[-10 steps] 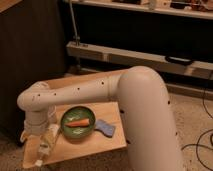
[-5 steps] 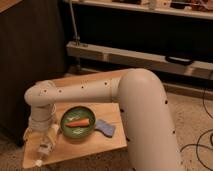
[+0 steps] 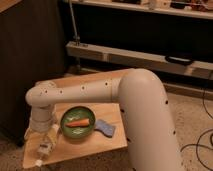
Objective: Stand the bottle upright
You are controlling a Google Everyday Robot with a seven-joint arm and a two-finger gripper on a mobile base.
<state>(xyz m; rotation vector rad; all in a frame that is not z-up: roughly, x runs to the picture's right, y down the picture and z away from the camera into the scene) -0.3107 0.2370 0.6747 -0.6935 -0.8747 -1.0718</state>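
The bottle (image 3: 46, 146) is whitish with a dark label. It lies slanted on the small wooden table (image 3: 85, 146) at the front left, with its white cap toward the front edge. My gripper (image 3: 39, 131) hangs from the white wrist just above and left of the bottle's far end, close to it. I cannot tell whether it touches or holds the bottle. My thick white arm crosses the table from the right.
A green plate (image 3: 76, 127) holding an orange piece (image 3: 78, 121) sits right of the bottle. A blue-grey sponge (image 3: 106, 128) lies right of the plate. A dark cabinet stands at the left and a low metal shelf rail (image 3: 125, 55) behind the table.
My wrist has barely moved over the past second. The bottle stays slanted in about the same place.
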